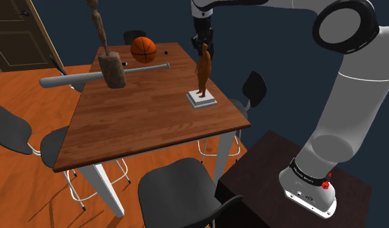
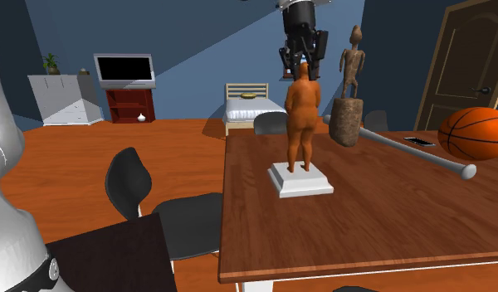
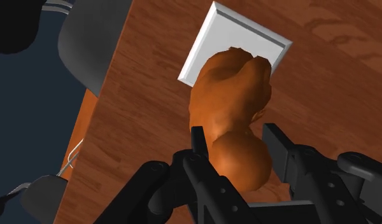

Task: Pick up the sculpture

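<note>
Arm point(image 1: 345, 97) is reaching down over the wooden table point(image 1: 141, 126), gripper point(image 1: 204, 45) fingers point(image 3: 197, 143) spread around the head of an orange-brown figure sculpture point(image 1: 203, 71) standing upright on its white base point(image 1: 201, 100) near the table's edge.

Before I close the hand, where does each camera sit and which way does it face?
Shoulder view: beside the stand, looking down over the table; arm and hand show.
Second exterior view: near the stand, facing past the table toward the bed; an arm link shows.
Wrist view: on the hand, looking down at the orange sculpture; both fingers show.
Both exterior views share the orange sculpture, bat and basketball.
</note>
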{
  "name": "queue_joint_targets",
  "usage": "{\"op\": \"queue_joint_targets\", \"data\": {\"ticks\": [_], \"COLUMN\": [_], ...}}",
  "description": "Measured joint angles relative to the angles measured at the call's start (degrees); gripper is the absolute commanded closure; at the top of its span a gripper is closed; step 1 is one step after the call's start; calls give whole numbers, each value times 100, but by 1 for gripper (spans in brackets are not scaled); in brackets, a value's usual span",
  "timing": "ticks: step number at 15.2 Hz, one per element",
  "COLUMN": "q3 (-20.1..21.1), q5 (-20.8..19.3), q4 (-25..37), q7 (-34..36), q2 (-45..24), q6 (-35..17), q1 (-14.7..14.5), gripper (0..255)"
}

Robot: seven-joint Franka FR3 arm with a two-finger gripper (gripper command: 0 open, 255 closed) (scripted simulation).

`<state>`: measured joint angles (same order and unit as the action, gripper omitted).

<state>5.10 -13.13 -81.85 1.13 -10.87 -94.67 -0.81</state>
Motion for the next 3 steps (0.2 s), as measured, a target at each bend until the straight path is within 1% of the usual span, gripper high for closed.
{"op": "queue_joint_targets", "data": {"ticks": [3], "q3": [3], "q5": [-2], "q4": [238], "q7": [-35], "q2": [-40], "q6": [196], "q1": [-10], "gripper": [255]}}
